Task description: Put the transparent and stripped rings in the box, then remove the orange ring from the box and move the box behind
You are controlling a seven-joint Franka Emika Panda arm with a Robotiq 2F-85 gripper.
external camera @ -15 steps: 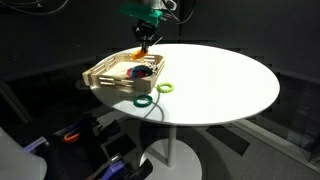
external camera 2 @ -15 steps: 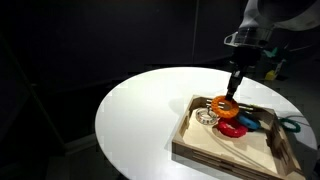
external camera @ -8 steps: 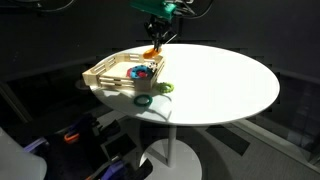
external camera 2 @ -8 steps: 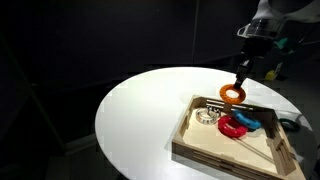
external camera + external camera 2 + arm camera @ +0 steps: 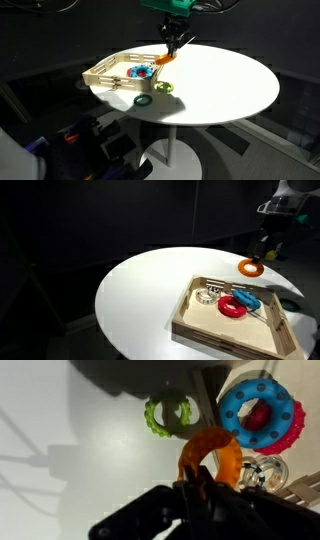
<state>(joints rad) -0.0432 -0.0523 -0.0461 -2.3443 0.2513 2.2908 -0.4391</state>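
Gripper (image 5: 262, 255) is clamped shut on the orange ring (image 5: 249, 269), pinching one side of it so the ring hangs below the fingers; the wrist view shows the same, with the ring (image 5: 210, 450) arching up from the gripper (image 5: 195, 478).

Change over the last second: the ring was low over the box (image 5: 185, 315), right above the other rings. Now it's lifted and carried toward the upper right of that frame, past the box's far rim. In an exterior view the orange ring (image 5: 163, 58) sits right of the box (image 5: 105, 72), in the air above the table (image 5: 225, 85).

The wrist view has the yellow-green ring (image 5: 170, 412) on bare tabletop at upper centre and the blue ring (image 5: 260, 410) at upper right.

My read: the orange ring is out of the box, so the removal is nearly done and only needs a set-down on open table. The transparent ring (image 5: 208, 298) looks to be in the box, left of the blue and red ones. The striped ring is in the box too, beside it. The box still needs moving back.

Watch-out: don't drop the orange ring onto the yellow-green one.
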